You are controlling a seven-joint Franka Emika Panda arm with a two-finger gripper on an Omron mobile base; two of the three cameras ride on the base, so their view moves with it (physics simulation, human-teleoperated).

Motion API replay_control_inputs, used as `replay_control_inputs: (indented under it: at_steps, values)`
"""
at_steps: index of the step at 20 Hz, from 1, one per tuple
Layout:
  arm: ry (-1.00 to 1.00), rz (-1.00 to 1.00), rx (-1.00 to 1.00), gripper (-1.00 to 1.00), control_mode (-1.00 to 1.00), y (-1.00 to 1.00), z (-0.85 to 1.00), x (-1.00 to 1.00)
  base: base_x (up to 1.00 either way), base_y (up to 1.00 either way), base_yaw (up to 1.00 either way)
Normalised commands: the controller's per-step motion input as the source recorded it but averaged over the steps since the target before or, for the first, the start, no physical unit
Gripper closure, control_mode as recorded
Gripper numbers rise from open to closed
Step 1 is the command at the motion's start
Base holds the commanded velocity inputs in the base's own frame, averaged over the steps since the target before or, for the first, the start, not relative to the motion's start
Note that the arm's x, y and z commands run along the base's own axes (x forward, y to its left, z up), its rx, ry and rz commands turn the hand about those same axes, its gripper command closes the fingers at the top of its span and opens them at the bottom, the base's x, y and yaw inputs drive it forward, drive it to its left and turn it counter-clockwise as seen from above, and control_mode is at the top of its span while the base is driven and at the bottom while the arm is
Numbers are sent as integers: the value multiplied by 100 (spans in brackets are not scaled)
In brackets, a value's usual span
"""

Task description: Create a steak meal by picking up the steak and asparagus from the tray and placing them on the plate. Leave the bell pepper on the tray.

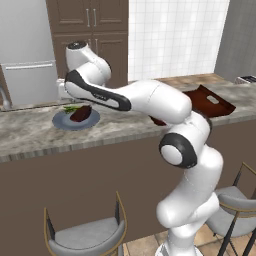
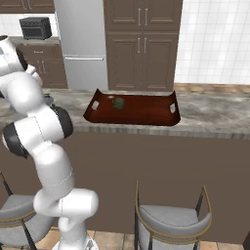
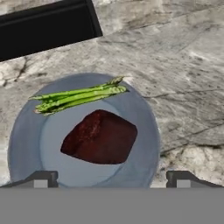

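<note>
Hand (image 3: 112, 177) wide above dark-red steak (image 3: 99, 137).

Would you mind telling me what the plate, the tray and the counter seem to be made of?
The plate looks like glazed ceramic: smooth, even blue-grey with a soft sheen. The tray looks like polished dark wood or lacquer, reddish-brown and glossy; which one is unclear. The counter looks like polished stone, grey-brown with mottled veining.
</note>
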Motion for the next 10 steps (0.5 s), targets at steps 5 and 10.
replay_control_inputs:
  at_steps: [5, 10]
  values:
    - [-16, 0, 0, -100, -100, -50, 46, -80, 0, 0, 0]
    - [-15, 0, 3, -100, -100, -68, 29, -80, 0, 0, 0]
